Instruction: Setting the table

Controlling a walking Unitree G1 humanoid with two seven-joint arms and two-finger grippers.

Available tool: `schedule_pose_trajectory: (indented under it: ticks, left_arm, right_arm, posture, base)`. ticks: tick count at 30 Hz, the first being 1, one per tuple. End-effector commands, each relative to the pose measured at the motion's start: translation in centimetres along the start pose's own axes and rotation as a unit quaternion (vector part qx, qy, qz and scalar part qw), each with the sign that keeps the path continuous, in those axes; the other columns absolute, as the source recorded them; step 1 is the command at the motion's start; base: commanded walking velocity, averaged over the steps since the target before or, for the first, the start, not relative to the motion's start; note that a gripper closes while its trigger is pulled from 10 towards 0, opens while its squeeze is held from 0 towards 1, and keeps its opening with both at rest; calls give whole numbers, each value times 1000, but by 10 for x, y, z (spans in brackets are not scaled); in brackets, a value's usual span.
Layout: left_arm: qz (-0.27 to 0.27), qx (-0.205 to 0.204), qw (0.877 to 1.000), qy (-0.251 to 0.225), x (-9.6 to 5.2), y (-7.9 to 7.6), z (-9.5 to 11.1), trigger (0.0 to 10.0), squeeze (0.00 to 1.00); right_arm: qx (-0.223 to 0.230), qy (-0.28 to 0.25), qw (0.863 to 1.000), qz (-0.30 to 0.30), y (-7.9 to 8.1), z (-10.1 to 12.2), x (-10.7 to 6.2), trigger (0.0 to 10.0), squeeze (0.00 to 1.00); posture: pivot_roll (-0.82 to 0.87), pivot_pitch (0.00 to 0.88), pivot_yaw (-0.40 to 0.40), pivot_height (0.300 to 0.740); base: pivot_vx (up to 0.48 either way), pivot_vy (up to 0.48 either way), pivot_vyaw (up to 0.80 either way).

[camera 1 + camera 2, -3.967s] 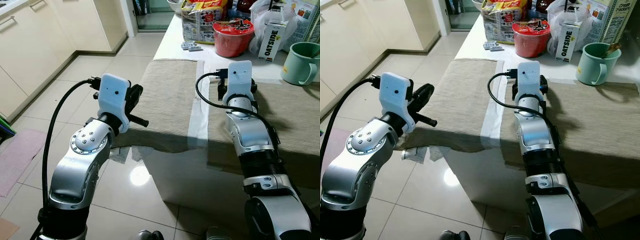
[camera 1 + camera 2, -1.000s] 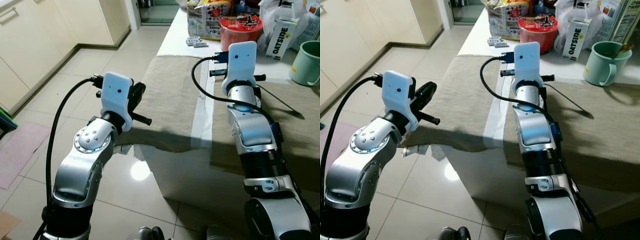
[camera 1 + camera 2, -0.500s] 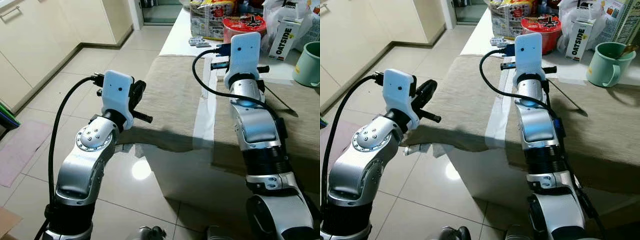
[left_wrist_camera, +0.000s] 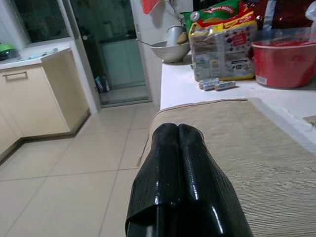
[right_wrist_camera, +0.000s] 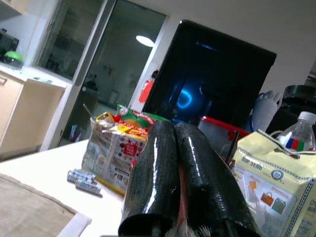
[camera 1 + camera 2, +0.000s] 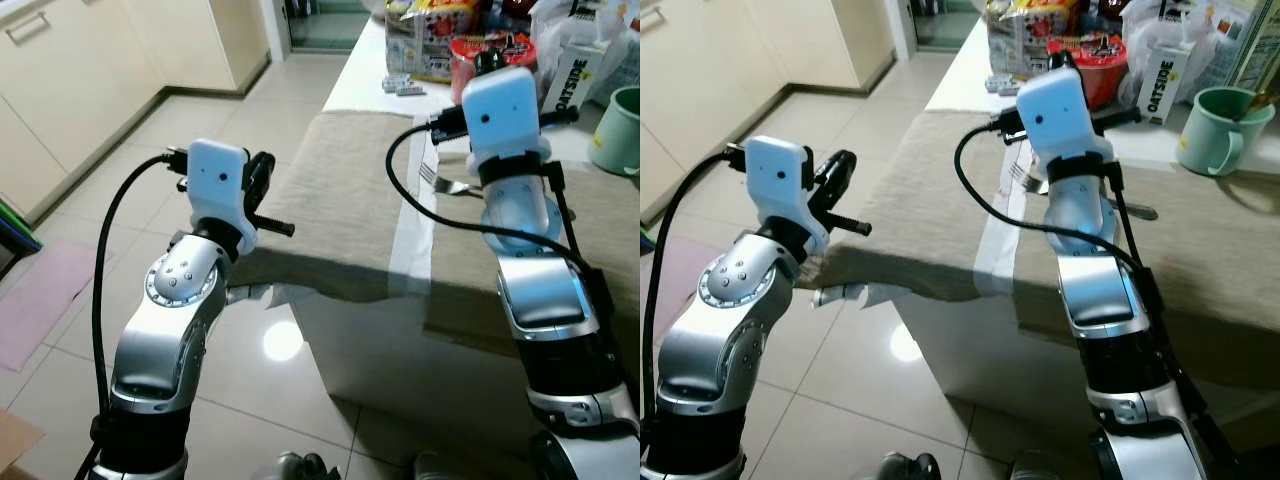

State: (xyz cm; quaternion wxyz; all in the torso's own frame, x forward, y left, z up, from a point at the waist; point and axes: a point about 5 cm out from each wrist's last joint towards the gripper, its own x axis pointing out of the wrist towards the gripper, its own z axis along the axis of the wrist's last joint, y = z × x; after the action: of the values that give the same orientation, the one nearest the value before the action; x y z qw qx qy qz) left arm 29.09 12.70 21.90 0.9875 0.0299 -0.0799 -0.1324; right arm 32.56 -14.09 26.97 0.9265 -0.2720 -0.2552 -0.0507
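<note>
A fork (image 6: 447, 183) lies flat on the right-hand woven placemat (image 6: 610, 225), tines toward the strip of bare table (image 6: 412, 215) between that mat and the left placemat (image 6: 330, 190); its handle runs rightward behind the raised right arm, and its far end shows again to the right of the arm. The right gripper (image 5: 181, 163) is lifted above the table with its two black fingers pressed together on nothing, pointing toward the red instant-noodle bowl (image 6: 1092, 62) and the snack multipack (image 5: 114, 148). The left gripper (image 4: 178, 163) hangs off the table's near corner, fingers likewise closed and empty, aimed along the left mat. The fork looks like thin, rigid metal: probably light, smooth and slippery, and sitting so low on the cloth that the fingers have little to get under. The narrow handle just behind the tines seems the best place to pinch, across its width. A green mug (image 6: 1211, 132) and an Oatside carton (image 6: 1161, 68) stand further back.
</note>
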Motion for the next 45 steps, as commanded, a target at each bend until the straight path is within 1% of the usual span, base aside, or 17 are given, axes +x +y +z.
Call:
schedule_pose_trajectory:
  ticks: [1, 2, 3, 4, 5, 6, 15, 27, 30, 32, 33, 34, 35, 36, 40, 43, 45]
  left_arm:
    - [8, 1, 1000, 2, 0, 3, -2, 10000, 0]
    - [7, 1, 1000, 1, 0, 3, -2, 10000, 0]
    - [7, 1, 1000, 1, 0, 3, -2, 10000, 0]
    - [7, 1, 1000, 0, 1, 3, -2, 10000, 0]
    - [6, 1, 1000, 0, 1, 2, -2, 10000, 0]
    - [5, 3, 1000, 0, 1, 2, -3, 10000, 0]
    - [1, 5, 1000, 1, 0, 1, -3, 10000, 0]
    - [-7, 10, 1000, 1, -1, 0, -2, 10000, 0]
    - [-8, 10, 1000, 2, -1, 0, -2, 10000, 0]
    - [-9, 9, 1000, 2, -1, -1, -2, 10000, 0]
    - [-9, 9, 1000, 2, -1, -1, -2, 10000, 0]
    - [-10, 8, 1000, 2, -1, -1, -2, 10000, 0]
    - [-10, 8, 1000, 2, -1, -1, -2, 10000, 0]
    - [-10, 8, 1000, 2, -1, -2, -2, 10000, 0]
    - [-11, 8, 1000, 2, -1, -2, -2, 10000, 0]
    - [-11, 7, 1000, 3, -1, -3, -2, 10000, 0]
    - [-12, 8, 1000, 4, -1, -3, -3, 10000, 0]
  right_arm:
    - [7, 24, 1000, 14, 4, -6, -4, 0, 0]
    - [16, 45, 999, 15, 7, -12, -6, 0, 0]
    - [32, 72, 997, 13, 9, -20, -8, 10000, 0]
    - [43, 89, 995, 11, 10, -24, -9, 10000, 0]
    - [54, 102, 993, 6, 10, -28, -9, 10000, 792]
    - [68, 123, 990, 8, 11, -36, -9, 10000, 1000]
    - [107, 164, 981, 2, 15, -50, -4, 10000, 1000]
    - [128, 169, 977, 11, 24, -50, -4, 10000, 1000]
    - [115, 175, 978, 8, 23, -52, -3, 10000, 1000]
    - [79, 179, 980, 19, 23, -53, -2, 10000, 1000]
    - [57, 181, 981, 28, 24, -54, 0, 10000, 557]
    - [43, 185, 981, 35, 24, -56, 1, 10000, 0]
    - [43, 185, 981, 35, 24, -56, 1, 10000, 0]
    - [25, 187, 981, 42, 22, -59, 3, 10000, 0]
    - [30, 193, 980, 41, 20, -63, 4, 10000, 0]
    - [97, 228, 968, 33, 21, -72, 3, 10000, 0]
    - [139, 256, 956, 30, 26, -80, 1, 10000, 0]
  posture:
    - [-205, 73, 134, 740]
    - [-204, 69, 136, 740]
    - [-204, 69, 136, 740]
    - [-204, 69, 136, 740]
    - [-204, 69, 136, 740]
    - [-201, 62, 134, 740]
    - [-190, 51, 130, 740]
    - [-185, 48, 127, 740]
    - [-185, 50, 127, 740]
    - [-185, 50, 127, 740]
    - [-187, 52, 127, 740]
    - [-187, 52, 127, 740]
    - [-187, 52, 127, 740]
    - [-188, 53, 126, 740]
    - [-188, 54, 125, 740]
    - [-187, 57, 126, 740]
    - [-184, 59, 127, 740]
  base:
    - [0, 0, 0]
    - [0, 0, 0]
    - [0, 0, 0]
    - [0, 0, 0]
    - [0, 0, 0]
    - [0, 0, 0]
    - [0, 0, 0]
    - [0, 0, 0]
    - [0, 0, 0]
    - [0, 0, 0]
    - [0, 0, 0]
    - [0, 0, 0]
    - [0, 0, 0]
    - [0, 0, 0]
    - [0, 0, 0]
    - [0, 0, 0]
    - [0, 0, 0]
